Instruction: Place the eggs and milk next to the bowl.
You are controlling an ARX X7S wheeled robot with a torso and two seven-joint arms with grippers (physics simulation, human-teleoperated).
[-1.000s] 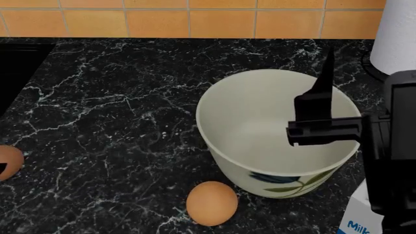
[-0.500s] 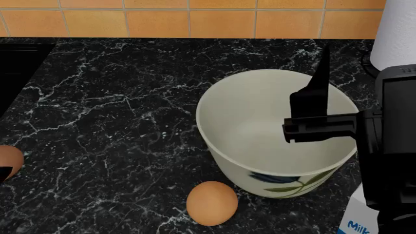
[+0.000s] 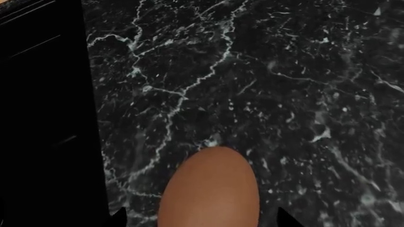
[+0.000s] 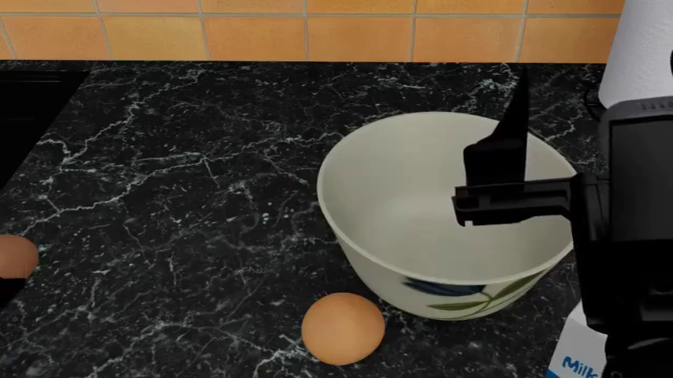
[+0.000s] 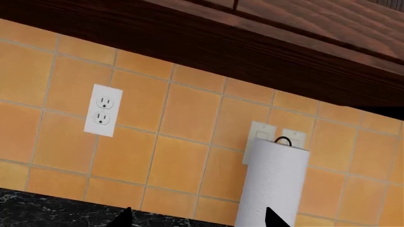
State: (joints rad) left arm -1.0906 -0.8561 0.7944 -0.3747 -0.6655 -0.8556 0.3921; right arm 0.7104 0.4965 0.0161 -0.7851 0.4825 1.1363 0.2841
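Note:
The cream bowl (image 4: 363,228) with a blue flower stands on the black marble counter. One brown egg (image 4: 342,328) lies just in front of it. A second egg (image 4: 15,255) sits at the head view's far left edge; the left wrist view shows this egg (image 3: 211,189) between the spread fingertips of my left gripper (image 3: 202,220), which is open, with gaps on both sides. The milk (image 4: 576,353) shows only as a corner by the bowl's right side, behind my right arm. My right gripper (image 4: 518,118) hangs open over the bowl, holding nothing, fingers aimed at the wall.
A white paper-towel roll (image 4: 644,55) stands at the back right against the orange tiled wall (image 4: 315,31). A black recessed surface (image 4: 27,110) borders the counter at the left, close to the left egg. A wall outlet (image 5: 102,109) is on the tiles.
My right arm has crept a little left and up over the bowl. At the far left, a dark part of my left gripper now covers the lower part of the egg.

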